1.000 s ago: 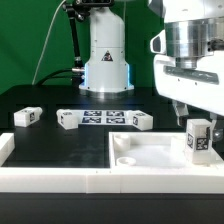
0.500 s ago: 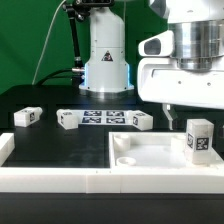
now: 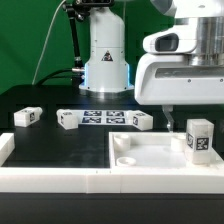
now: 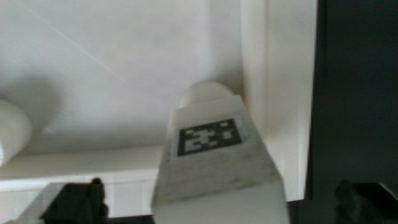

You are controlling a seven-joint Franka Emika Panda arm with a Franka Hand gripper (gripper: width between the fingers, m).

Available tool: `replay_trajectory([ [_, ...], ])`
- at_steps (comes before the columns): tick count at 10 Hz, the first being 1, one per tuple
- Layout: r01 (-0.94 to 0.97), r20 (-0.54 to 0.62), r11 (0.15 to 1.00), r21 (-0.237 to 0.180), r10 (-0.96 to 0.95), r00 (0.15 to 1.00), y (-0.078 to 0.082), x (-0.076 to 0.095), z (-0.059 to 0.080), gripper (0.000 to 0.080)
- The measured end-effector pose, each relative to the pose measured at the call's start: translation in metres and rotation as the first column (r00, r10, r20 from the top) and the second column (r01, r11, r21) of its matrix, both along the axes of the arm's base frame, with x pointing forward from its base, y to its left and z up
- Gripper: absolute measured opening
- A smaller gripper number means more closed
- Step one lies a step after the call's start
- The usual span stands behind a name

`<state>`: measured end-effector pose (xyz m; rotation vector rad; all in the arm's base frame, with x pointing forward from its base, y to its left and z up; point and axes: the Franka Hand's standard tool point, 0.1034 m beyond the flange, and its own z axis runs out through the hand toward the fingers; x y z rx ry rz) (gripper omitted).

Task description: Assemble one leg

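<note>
Gripper [image 4: 222, 203] released, jaws spread either side of the leg [image 4: 221, 150], no contact seen (tips barely in frame). Leg stands upright in the white panel's [image 3: 160, 158] corner, exterior view's right. Step judged: grasping to fasten it. Next move: lower, close squarely.

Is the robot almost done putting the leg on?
Partly. One leg already stands upright at a corner of the white square panel. In hand: the open tool hangs over it, a finger each side, not squeezing. Left: probably gripping and tightening it; how firmly it sits does not show. Three spare legs lie on the black table.
</note>
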<state>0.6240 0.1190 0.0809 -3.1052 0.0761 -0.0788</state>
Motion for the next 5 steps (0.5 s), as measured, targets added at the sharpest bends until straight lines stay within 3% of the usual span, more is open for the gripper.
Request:
replay_trajectory([
  [2, -0.095, 0.003, 0.995, -0.005, 0.095, 0.995, -0.0015, 0.0001, -0.0007, 0.0649],
  [3, -0.095, 0.002, 0.995, -0.005, 0.095, 0.995, -0.0016, 0.0000, -0.0009, 0.0522],
  [4, -0.095, 0.002, 0.995, -0.005, 0.095, 0.995, -0.0017, 0.0000, -0.0010, 0.0522],
  [5, -0.086, 0.002, 0.996, -0.004, 0.086, 0.996, -0.0017, 0.0000, -0.0011, 0.0386],
])
